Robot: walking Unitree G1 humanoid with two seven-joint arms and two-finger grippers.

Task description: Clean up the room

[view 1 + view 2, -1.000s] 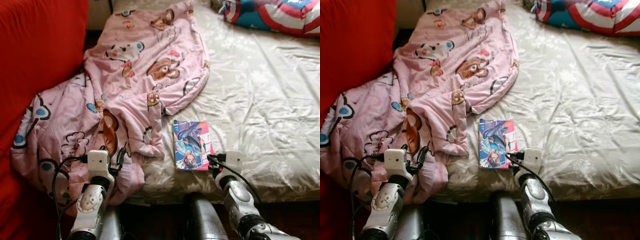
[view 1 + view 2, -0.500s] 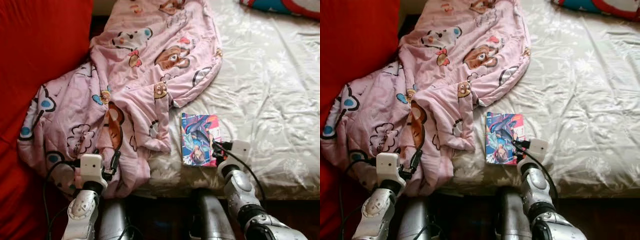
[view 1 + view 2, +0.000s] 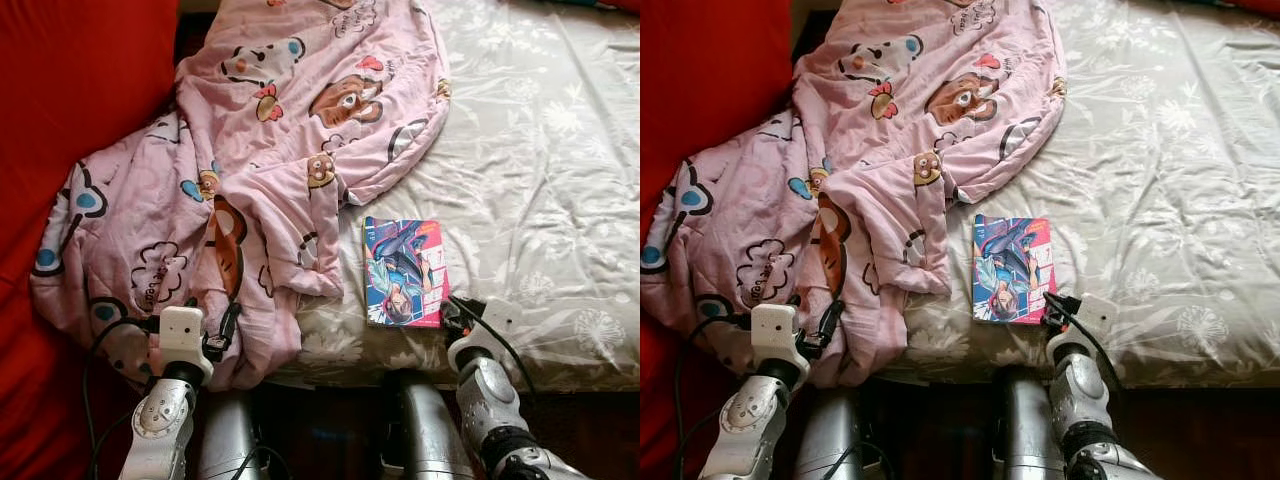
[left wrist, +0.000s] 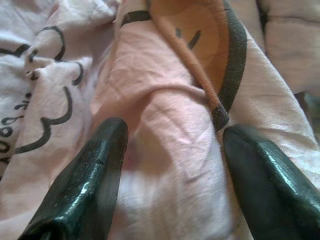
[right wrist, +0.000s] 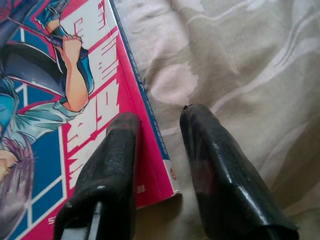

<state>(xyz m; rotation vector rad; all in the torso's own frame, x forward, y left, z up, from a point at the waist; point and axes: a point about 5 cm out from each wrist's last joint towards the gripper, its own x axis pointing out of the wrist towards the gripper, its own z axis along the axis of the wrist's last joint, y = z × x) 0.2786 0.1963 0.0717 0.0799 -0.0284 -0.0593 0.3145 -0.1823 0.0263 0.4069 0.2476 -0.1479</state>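
Here the right end effector [image 5: 157, 150] sits at the near right corner of the comic book [image 3: 404, 272], one black finger [image 5: 107, 165] lying on the cover and the other on the bed sheet [image 3: 540, 180] just beside the spine, so the jaws are parted and straddle the book's edge without yet pinching it; that placement looks chosen to nip the thin book by its corner, since it lies flat on the bed with no other edge raised. The book rests near the bed's front edge, just beside the rumpled pink blanket [image 3: 260, 160] but apart from it. The left end effector [image 4: 170, 180] is spread wide, its two fingers pressed into a thick fold of that blanket where it spills off the bed's corner, the cloth bulging between them but not clamped. The blanket, printed with cartoon faces, drapes from the bed across to a red cushion [image 3: 70, 110] at the left. Little blocks the book itself; the soft sheet giving way under the lower finger is, I judge, the main nuisance, and the blanket's bulk may slip from a single pinch.
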